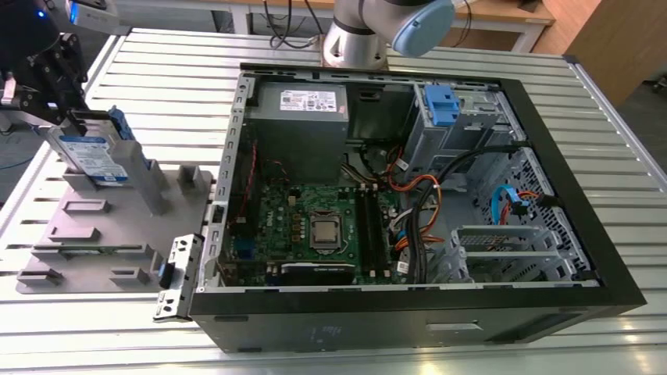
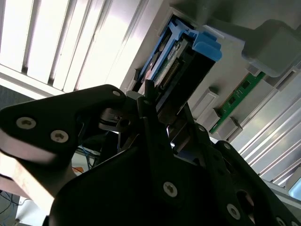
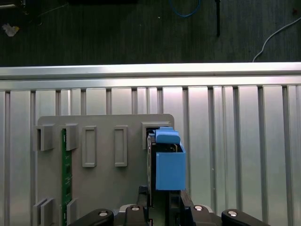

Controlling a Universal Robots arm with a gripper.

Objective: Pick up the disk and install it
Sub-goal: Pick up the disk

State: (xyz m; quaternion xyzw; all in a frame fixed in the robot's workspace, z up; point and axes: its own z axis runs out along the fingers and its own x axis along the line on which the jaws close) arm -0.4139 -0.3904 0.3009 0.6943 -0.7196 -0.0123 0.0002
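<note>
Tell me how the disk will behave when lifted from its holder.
Probably rigid: the disk looks like a metal slab. Likely heavy for its size. Standing on edge in the grey holder, it may tip if nudged sideways; its blue rails look like smooth plastic, perhaps slippery.

Slatted aluminium desk. An open black computer case lies on it at the exterior view's right; a grey slotted holder plate lies just beside the case, at the left.

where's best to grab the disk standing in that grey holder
Grip the disk by its upper end, across the flat faces, coming from above: it stands on end in the grey holder, lower end sunk in a slot.
</note>
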